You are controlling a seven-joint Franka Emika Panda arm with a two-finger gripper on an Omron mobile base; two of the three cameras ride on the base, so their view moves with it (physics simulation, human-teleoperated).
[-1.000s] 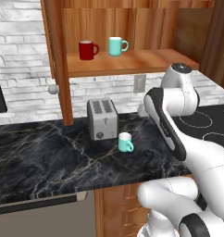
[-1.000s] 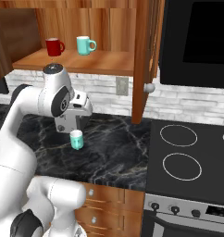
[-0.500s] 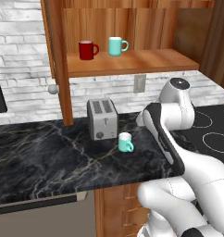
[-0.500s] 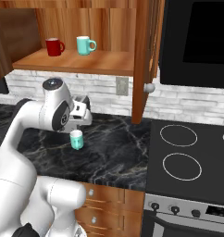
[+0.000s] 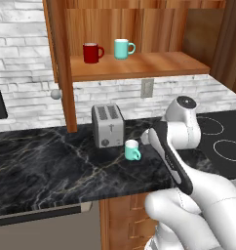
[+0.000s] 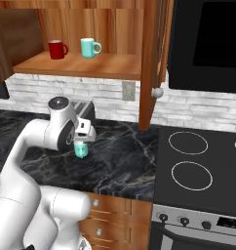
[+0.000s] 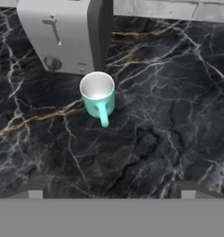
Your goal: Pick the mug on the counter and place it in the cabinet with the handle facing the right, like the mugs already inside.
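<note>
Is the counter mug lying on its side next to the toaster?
No, the teal mug stands upright on the counter, white inside showing, just in front of the toaster.

Silver toaster (image 5: 108, 125), black stovetop (image 6: 200, 163), wall outlet (image 5: 147, 88)

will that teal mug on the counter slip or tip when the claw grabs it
The mug looks like rigid glazed ceramic, so probably slick to pinch. It stands upright and squat, so it likely won't tip. Its handle sticks out, so an off-centre nudge may spin it.

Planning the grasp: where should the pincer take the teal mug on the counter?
Probably across the rim of the mug, from above. It stands upright and open-topped, the toaster close behind it, and its handle points toward the hand, so straddle the rim beside the handle.
</note>
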